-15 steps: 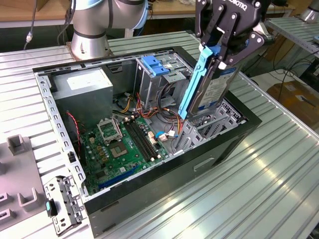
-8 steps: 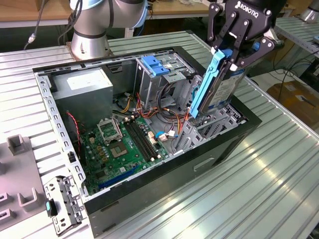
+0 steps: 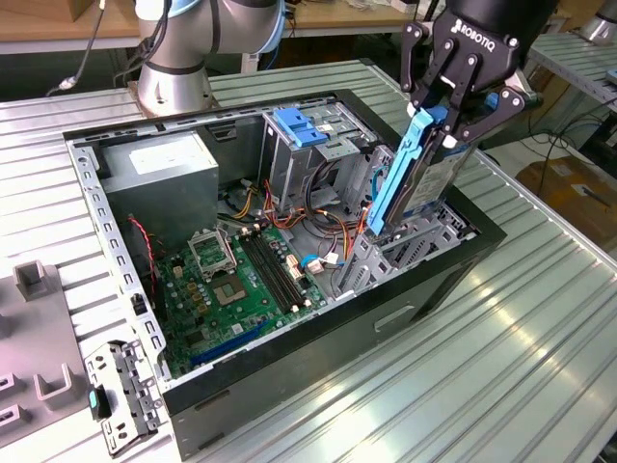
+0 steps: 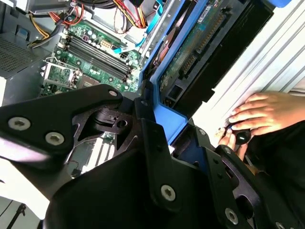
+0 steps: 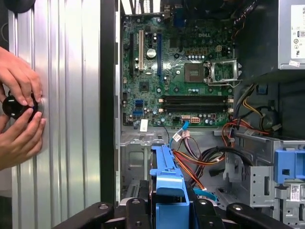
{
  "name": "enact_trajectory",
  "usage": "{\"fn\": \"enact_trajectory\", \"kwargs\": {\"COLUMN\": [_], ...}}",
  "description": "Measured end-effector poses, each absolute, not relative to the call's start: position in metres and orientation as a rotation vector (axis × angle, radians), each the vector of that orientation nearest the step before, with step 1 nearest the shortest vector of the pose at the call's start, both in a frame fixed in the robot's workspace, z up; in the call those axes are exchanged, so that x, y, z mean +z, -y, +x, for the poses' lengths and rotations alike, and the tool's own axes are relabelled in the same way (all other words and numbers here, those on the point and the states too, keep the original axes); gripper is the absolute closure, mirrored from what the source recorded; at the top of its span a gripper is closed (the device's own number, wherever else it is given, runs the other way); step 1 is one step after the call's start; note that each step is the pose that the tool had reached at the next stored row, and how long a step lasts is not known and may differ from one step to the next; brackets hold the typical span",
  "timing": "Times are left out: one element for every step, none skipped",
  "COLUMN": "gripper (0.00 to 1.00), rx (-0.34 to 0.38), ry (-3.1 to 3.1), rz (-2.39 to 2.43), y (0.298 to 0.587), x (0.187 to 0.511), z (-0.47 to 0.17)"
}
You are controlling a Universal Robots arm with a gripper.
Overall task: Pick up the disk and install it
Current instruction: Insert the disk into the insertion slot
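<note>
The black two-fingered gripper is clamped on the silver metal disk in its bright blue plastic carrier. The disk hangs tilted, its lower end at the grey metal drive bay beneath. This looks like the insertion step, and seating likely calls for squaring the tilt.

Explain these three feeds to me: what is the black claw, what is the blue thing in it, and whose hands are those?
The black claw is the robot arm's gripper, shut on the disk, a silver drive in a blue carrier, held tilted over the open computer case. The exterior view looks from off the arm; both wrist views ride on the arm, looking past the gripper onto the motherboard. A person's hands rest on the ribbed table beside the case.
</note>
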State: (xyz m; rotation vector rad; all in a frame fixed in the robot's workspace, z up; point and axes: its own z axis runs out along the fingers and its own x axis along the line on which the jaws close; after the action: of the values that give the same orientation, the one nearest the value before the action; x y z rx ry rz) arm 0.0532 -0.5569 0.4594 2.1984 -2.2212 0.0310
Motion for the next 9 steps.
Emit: {"fn": "enact_trajectory", "kwargs": {"gripper": [0.63,0.63,0.63,0.63,0.63,0.63,0.63,0.63,0.63], "rx": [0.031,0.031,0.031,0.031,0.031,0.031,0.031,0.031,0.031], "ry": [2.220,2.218,2.216,2.215,2.214,2.214,2.213,2.214,2.214], "rz": [2.200,2.201,2.203,2.205,2.205,2.206,2.206,2.206,2.206], "y": [0.5569,0.5569,0.5569,0.5569,0.5569,0.5569,0.5569,0.5569,0.5569], "x": [0.4584,0.4574,0.4564,0.4556,0.4550,0.4541,0.4531,0.4523,0.4513], "z": [0.0535,0.0537,0.0539,0.0541,0.0543,0.0549,0.0558,0.0563,0.0563]}}
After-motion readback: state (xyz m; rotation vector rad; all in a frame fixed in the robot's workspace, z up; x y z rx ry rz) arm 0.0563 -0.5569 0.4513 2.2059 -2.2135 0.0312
